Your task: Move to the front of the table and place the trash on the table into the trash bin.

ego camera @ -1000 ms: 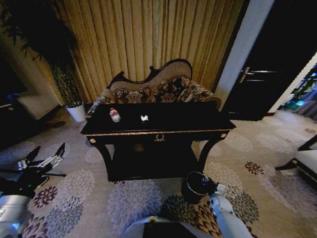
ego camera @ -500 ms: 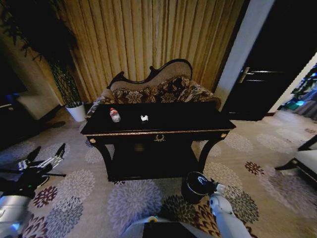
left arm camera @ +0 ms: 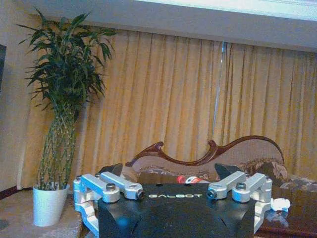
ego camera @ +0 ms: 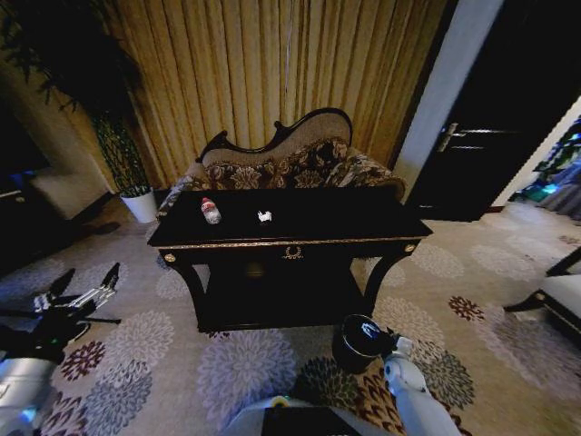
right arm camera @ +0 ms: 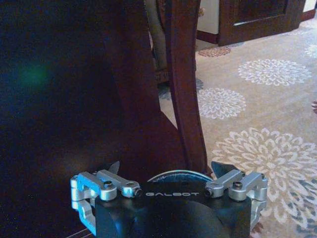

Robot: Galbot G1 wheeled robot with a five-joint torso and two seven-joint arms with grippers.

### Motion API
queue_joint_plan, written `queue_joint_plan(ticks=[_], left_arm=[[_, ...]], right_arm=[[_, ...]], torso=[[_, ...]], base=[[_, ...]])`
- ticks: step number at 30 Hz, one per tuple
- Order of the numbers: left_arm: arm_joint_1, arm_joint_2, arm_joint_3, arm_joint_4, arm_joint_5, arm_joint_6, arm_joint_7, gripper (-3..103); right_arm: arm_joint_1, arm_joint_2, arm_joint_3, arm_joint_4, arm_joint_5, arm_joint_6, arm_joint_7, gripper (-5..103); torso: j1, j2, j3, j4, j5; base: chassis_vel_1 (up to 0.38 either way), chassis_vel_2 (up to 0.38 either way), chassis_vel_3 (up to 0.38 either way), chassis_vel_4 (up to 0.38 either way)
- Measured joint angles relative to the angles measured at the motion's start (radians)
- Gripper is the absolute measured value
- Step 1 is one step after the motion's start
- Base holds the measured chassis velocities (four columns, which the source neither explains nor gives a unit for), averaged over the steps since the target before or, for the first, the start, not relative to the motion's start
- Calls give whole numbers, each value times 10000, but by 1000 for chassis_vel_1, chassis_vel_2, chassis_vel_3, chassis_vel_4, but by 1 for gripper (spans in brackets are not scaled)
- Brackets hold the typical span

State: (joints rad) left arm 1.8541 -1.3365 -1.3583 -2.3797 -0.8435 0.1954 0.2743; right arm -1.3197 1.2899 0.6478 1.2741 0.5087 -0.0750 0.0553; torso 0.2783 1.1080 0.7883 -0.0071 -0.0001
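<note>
Head view: black table (ego camera: 363, 218) with gold trim at centre, patterned sofa (ego camera: 300, 163) and gold curtains (ego camera: 272, 73) behind. On the tabletop, toward its left end, clear bottle (ego camera: 211, 211) with red label lying on its side; white paper ball (ego camera: 264, 216) just beside it, apart. Trash bin (ego camera: 359, 341) on the floral carpet (ego camera: 236, 363) before the table's right leg (much lower than the tabletop). Left gripper (ego camera: 83, 289) low at left over the carpet, well apart from the table, fingers spread. Right gripper (ego camera: 392, 344) touching or just beside the bin's rim, fingers apart. Left wrist view: potted plant (left arm camera: 54, 124) in white pot, bottle and paper ball beyond the spread fingers. Right wrist view: carved table leg (right arm camera: 185, 84) ahead, bin rim just beyond the open fingers.
</note>
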Motion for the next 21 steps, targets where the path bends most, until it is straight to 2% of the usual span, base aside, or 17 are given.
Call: queue_joint_plan(ticks=[6,13,21], left_arm=[[2,-2,14,17,1,-41,4,100],[-11,9,23,17,4,-44,4,100],[-15,10,29,-7,4,-45,-18,100]], right_arm=[[-20,-7,25,-39,-238,4,-8,100],[-26,-6,156,446,-81,37,-41,100],[-213,-245,452,1910,-340,869,-317,100]], torso=[[0,0,0,0,1],[0,0,0,0,0],[0,0,0,0,0]], base=[[0,0,0,0],[0,0,0,0],[0,0,0,0]])
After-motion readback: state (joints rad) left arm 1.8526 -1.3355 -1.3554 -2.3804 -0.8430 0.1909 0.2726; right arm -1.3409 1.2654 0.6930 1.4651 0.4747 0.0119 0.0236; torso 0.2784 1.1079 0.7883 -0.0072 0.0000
